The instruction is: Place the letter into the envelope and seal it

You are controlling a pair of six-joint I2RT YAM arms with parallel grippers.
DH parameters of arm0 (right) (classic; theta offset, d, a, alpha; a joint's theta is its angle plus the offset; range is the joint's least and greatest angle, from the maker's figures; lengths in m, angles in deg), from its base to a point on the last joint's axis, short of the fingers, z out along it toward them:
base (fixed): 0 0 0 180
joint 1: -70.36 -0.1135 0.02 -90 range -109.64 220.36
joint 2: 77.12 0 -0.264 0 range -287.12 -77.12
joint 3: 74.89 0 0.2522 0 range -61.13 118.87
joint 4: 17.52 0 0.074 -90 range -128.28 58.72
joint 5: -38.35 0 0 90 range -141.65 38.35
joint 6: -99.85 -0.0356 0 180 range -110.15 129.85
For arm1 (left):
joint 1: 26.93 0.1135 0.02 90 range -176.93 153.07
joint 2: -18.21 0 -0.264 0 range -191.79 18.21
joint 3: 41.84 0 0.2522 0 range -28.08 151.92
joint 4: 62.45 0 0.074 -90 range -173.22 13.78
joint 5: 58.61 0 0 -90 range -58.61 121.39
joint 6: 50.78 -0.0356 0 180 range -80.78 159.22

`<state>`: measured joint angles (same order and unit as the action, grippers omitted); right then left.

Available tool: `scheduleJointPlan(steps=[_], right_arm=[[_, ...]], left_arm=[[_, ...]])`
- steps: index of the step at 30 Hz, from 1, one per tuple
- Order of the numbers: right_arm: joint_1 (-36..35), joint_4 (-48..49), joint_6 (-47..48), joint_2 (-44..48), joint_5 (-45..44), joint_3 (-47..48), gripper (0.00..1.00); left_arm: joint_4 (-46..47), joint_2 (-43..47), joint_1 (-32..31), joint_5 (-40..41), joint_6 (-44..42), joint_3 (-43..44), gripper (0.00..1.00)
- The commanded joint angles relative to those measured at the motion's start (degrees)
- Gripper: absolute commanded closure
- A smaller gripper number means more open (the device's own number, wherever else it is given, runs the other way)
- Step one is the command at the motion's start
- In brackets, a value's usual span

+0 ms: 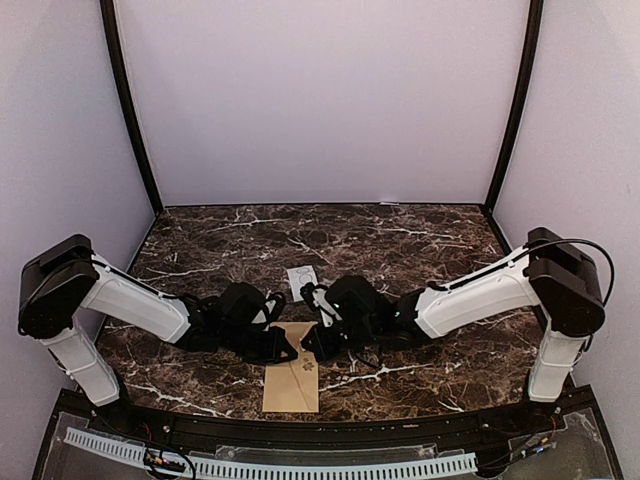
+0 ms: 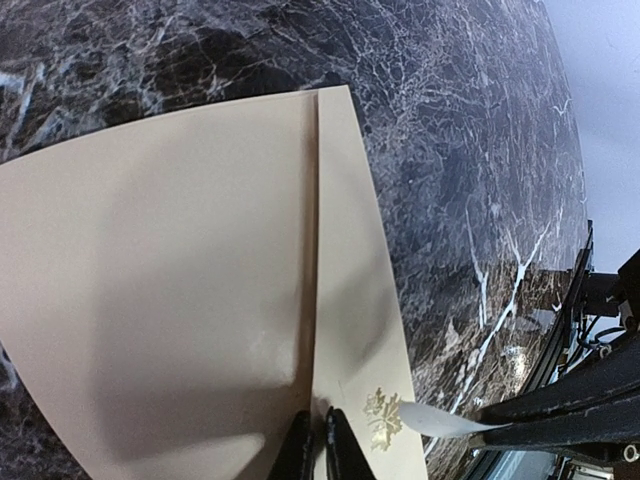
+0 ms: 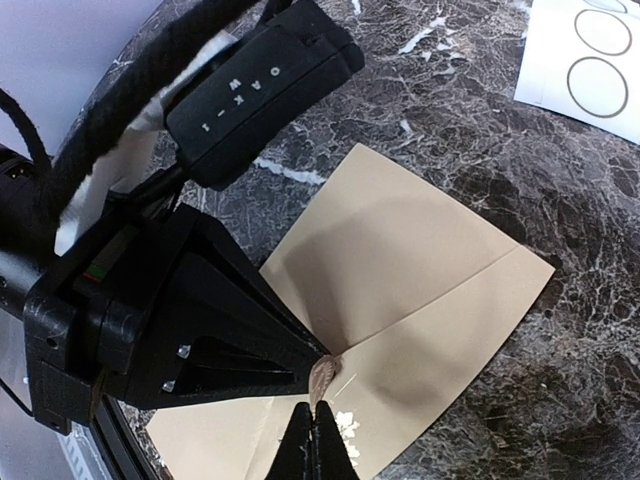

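Note:
The tan envelope (image 1: 292,385) lies lengthwise near the table's front edge, its flap (image 2: 150,280) folded down over the body. A gold leaf mark (image 2: 382,418) sits just past the flap's edge. My left gripper (image 2: 318,440) has its jaws pinched nearly together on the flap's edge. My right gripper (image 3: 318,425) is shut on a thin pale strip (image 3: 325,375) that curls up from the same spot. That strip (image 2: 440,420) shows as a white curl in the left wrist view. Both grippers meet tip to tip over the envelope's far half (image 1: 300,347). The letter is not in view.
A small white sticker card (image 1: 301,280) with circles lies on the dark marble table (image 1: 420,240) just beyond the grippers, also seen as the card (image 3: 590,60) at the top right of the right wrist view. Both arms reach in from the sides.

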<state>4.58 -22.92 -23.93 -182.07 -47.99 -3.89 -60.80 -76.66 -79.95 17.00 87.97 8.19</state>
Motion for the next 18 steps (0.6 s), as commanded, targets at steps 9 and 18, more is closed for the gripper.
scheduleJointPlan(steps=[9, 18], right_arm=[[-2.19, -3.59, -2.13, -0.45, -0.85, 1.29, 1.0], [-2.59, -3.03, -2.43, -2.14, -0.23, 2.28, 1.0]], left_arm=[[-7.16, -3.04, -0.33, -0.32, -0.39, -2.17, 0.95], [-7.2, -3.38, -0.33, -0.57, -0.5, -2.17, 0.97]])
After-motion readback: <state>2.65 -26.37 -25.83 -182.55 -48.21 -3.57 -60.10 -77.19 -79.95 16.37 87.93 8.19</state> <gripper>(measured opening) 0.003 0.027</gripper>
